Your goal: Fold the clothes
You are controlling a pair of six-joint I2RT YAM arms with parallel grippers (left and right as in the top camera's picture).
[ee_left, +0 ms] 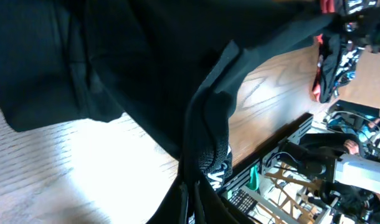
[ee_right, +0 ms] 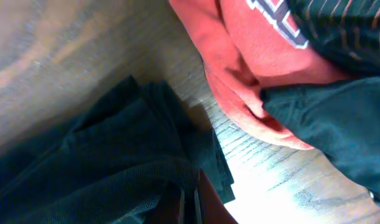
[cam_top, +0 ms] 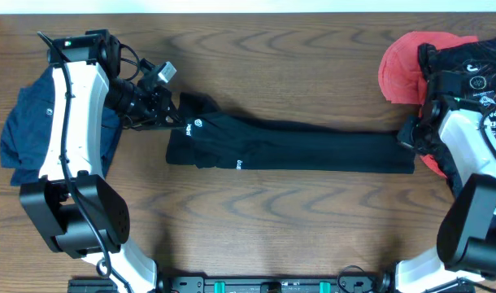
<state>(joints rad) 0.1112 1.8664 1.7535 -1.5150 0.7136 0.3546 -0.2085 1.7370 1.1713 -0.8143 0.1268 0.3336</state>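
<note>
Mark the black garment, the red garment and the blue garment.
black garment [cam_top: 297, 148]: overhead view, middle of its stretched length.
red garment [cam_top: 397, 69]: overhead view, its left bulge.
blue garment [cam_top: 22, 130]: overhead view, its exposed left part.

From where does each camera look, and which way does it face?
Overhead: above the table, facing down on the black garment; left arm and right arm show.
Left wrist: on the left arm, facing along the garment toward the right arm; jaws' tips at bottom.
Right wrist: low, facing the garment's end and red garment; jaws' tips at bottom.
Shared: black garment.
</note>
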